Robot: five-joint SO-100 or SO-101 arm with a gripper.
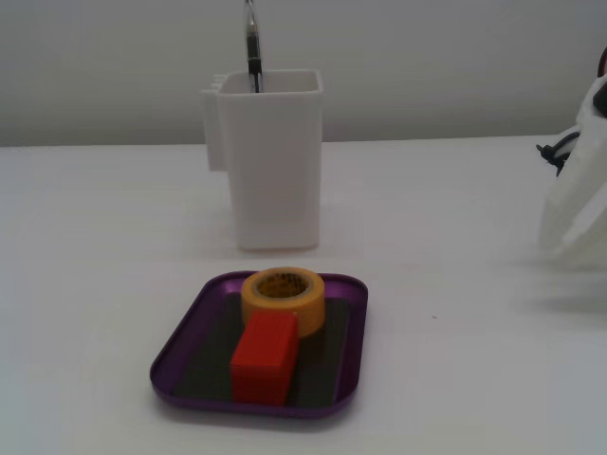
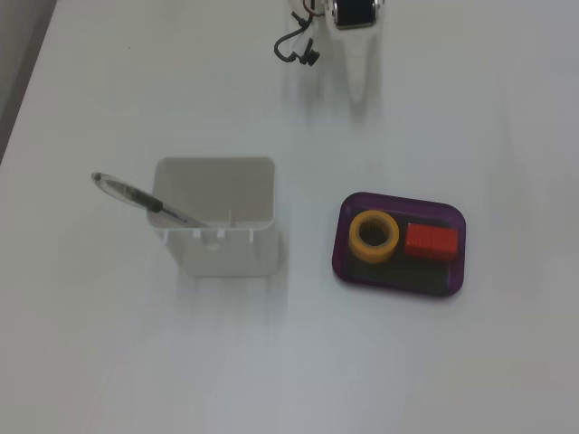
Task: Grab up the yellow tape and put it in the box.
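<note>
The yellow tape (image 1: 283, 299) lies flat in the purple box (image 1: 190, 336), at its far end in a fixed view. In the top-down fixed view the tape (image 2: 374, 235) sits in the left half of the box (image 2: 398, 201). A red block (image 1: 265, 357) lies right beside the tape in the same box. My white gripper (image 1: 572, 232) is at the right edge, well away from the box and holding nothing I can see. In the top-down fixed view the gripper (image 2: 359, 77) hangs at the top edge. It blends with the white table, but its jaws are shut.
A tall white square container (image 1: 272, 161) with a pen (image 1: 252, 47) in it stands behind the box; in the top-down fixed view the container (image 2: 217, 217) is to the left of the box. Black cables (image 2: 298, 47) show by my gripper. The table is white.
</note>
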